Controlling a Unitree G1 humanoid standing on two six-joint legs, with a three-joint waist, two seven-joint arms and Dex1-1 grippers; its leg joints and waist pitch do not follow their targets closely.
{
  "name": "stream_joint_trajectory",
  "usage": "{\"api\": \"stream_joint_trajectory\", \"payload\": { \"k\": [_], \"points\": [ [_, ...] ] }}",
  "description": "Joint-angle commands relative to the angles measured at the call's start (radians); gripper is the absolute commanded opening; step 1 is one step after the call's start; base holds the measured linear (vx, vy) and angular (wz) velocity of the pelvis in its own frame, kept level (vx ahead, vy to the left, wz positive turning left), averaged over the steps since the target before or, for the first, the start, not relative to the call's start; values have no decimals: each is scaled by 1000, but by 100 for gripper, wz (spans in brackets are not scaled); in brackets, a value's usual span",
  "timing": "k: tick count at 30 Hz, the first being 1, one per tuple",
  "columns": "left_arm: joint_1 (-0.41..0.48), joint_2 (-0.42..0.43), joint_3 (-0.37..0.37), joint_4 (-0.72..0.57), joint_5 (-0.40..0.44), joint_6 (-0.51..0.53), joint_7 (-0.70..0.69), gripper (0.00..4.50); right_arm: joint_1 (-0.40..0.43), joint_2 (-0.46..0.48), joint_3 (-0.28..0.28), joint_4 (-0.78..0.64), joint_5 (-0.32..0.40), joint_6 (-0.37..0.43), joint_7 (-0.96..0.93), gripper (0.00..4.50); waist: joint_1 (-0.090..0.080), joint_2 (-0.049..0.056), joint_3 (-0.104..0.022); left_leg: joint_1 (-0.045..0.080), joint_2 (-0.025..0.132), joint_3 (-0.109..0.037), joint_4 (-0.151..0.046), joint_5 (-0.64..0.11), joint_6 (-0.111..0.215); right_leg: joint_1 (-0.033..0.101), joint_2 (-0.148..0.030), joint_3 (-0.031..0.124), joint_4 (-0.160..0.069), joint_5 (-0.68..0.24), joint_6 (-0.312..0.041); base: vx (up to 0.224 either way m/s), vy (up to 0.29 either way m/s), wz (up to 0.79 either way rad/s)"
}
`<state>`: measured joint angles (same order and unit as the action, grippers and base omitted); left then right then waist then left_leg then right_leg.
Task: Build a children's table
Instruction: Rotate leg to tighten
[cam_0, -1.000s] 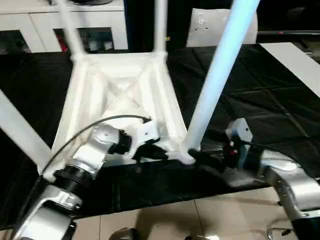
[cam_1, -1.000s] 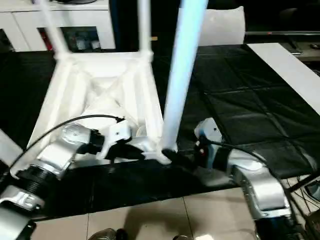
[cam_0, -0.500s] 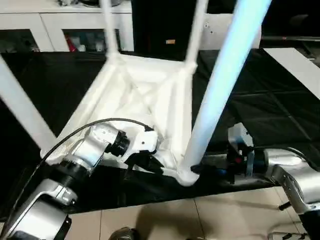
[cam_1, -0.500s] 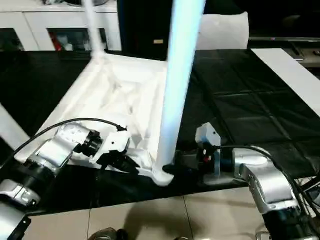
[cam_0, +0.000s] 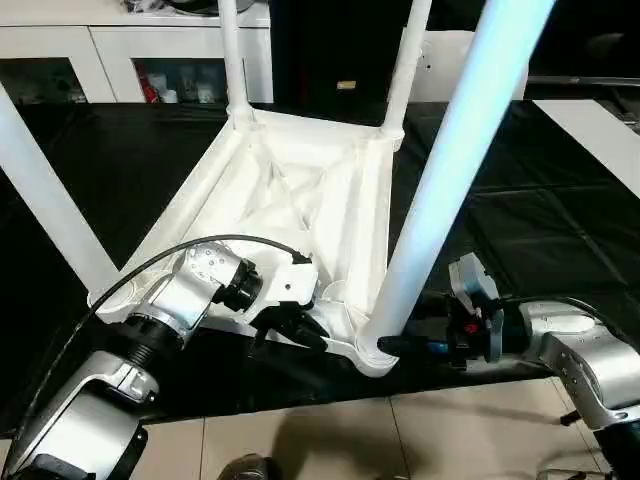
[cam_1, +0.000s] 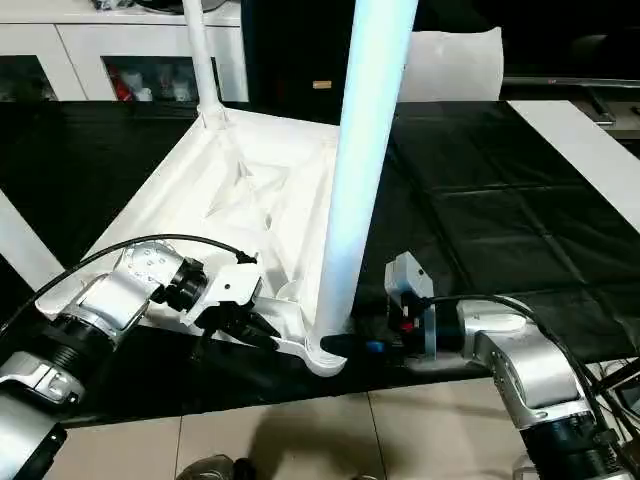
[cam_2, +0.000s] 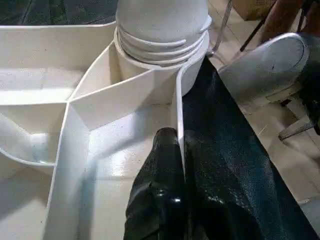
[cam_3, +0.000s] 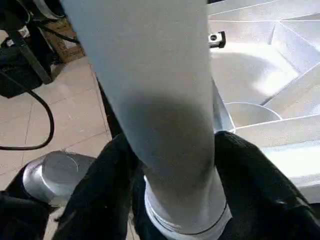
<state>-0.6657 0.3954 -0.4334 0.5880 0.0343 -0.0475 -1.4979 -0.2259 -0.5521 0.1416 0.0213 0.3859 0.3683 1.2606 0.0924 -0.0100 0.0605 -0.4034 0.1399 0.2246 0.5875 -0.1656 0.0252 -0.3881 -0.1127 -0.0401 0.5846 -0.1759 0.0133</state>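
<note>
The children's table (cam_0: 290, 200) lies upside down on a black-covered surface, its ribbed underside facing up and its legs standing in the corner sockets. My left gripper (cam_0: 300, 330) is shut on the raised rim (cam_2: 179, 100) at the near edge, one finger inside the rim and one outside, just beside the near right socket. My right gripper (cam_0: 395, 345) reaches in from the right at the base of the near right leg (cam_0: 440, 190). In the right wrist view its black fingers (cam_3: 240, 175) press against both sides of that leg (cam_3: 160, 100).
The other legs rise at the far left (cam_0: 233, 55), far right (cam_0: 405, 60) and near left (cam_0: 50, 200). White cabinets (cam_0: 120, 40) stand behind. A white board (cam_0: 600, 120) lies at the right. The near right socket sits just inside the surface's front edge above tiled floor (cam_0: 400, 430).
My right gripper's fingers have closed in on the base of the near right leg. The left gripper keeps its hold on the rim. The head views have shifted.
</note>
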Motion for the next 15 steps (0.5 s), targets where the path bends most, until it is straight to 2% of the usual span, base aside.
{"api": "stream_joint_trajectory", "payload": {
  "k": [1,7,9,10,11,12,13,15],
  "points": [
    [-20,-11,-30,-7,15,-19,-25,0,2,7,18,3,-4,4,0,216,-7,-9,-65,51,101,-48,-86,-343,-41,9,-61,36,-59,-275,-231,0,0,0],
    [-19,-14,-22,-5,18,4,4,0,11,16,23,-14,6,20,-15,196,-7,-7,-64,51,101,-49,-86,-349,-44,9,-63,36,-60,-278,-231,0,0,0],
    [-14,-28,-1,-11,12,56,52,0,32,33,12,-40,23,46,-51,195,-9,-8,-61,52,101,-49,-88,-357,-46,8,-60,37,-60,-284,-230,0,0,0],
    [-11,-36,8,-15,8,75,73,0,40,42,9,-49,24,53,-72,194,-8,-5,-60,52,101,-49,-89,-362,-49,7,-60,38,-61,-289,-228,0,0,0],
    [-7,-46,19,-19,2,96,96,0,48,53,5,-57,25,60,-95,194,-9,-6,-59,58,100,-49,-88,-393,-56,1,-63,39,-68,-325,-224,0,0,0],
    [-4,-51,24,-25,-2,111,106,0,52,60,5,-59,20,61,-112,194,-12,-8,-57,54,100,-52,-89,-405,-61,5,-64,38,-69,-347,-219,0,0,0],
    [7,-72,41,-47,-14,160,147,0,59,91,7,-59,-11,67,-187,194,-14,-6,-53,52,100,-57,-93,-431,-74,3,-66,38,-73,-405,-198,0,0,0],
    [18,-97,54,-71,-20,207,195,0,61,127,12,-53,-44,75,-265,193,-23,-7,-50,54,99,-65,-94,-488,-100,-3,-66,37,-80,-480,-173,0,0,0]
  ]
}}
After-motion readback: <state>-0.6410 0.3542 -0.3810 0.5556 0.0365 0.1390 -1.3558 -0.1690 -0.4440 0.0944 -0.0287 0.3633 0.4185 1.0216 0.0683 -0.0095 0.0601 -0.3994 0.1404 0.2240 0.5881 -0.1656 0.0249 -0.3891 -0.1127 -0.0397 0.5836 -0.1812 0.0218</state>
